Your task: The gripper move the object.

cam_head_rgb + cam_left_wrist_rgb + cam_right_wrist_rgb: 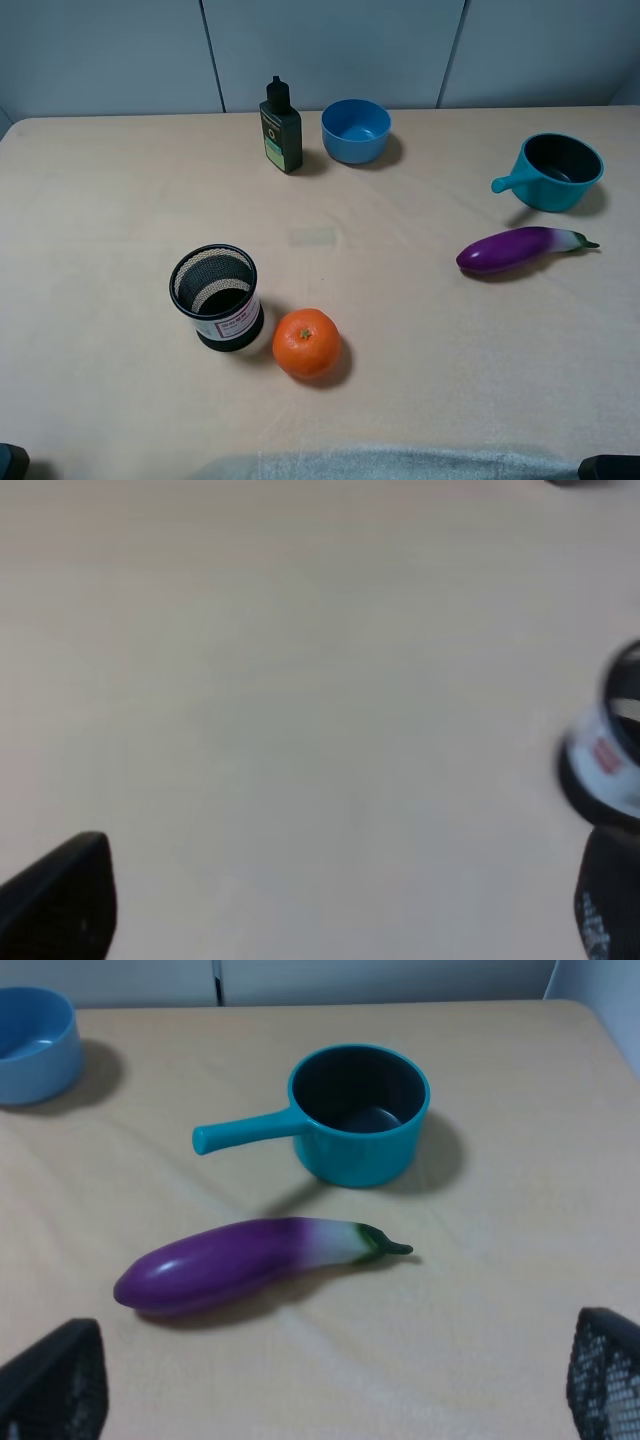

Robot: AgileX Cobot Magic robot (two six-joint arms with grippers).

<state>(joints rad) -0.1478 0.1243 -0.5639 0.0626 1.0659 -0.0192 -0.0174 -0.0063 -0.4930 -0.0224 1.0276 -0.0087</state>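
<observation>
Ahead of R fingers (60,1385): eggplant (240,1260)

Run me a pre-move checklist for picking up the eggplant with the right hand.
1. Eggplant in the right wrist view, unobstructed: ok.
2. Eggplant lying flat on the table, nothing touching it: ok.
3. Right hand open, fingers spread either side of the view: ok.
4. Teal pot apart from the eggplant, though it sits just behind it: ok, watch the handle.
5. Right hand lined up over the eggplant's middle: cannot tell; the eggplant lies ahead of the fingers, not between them.
6. Left hand away from the eggplant, near the mesh cup: ok.
</observation>
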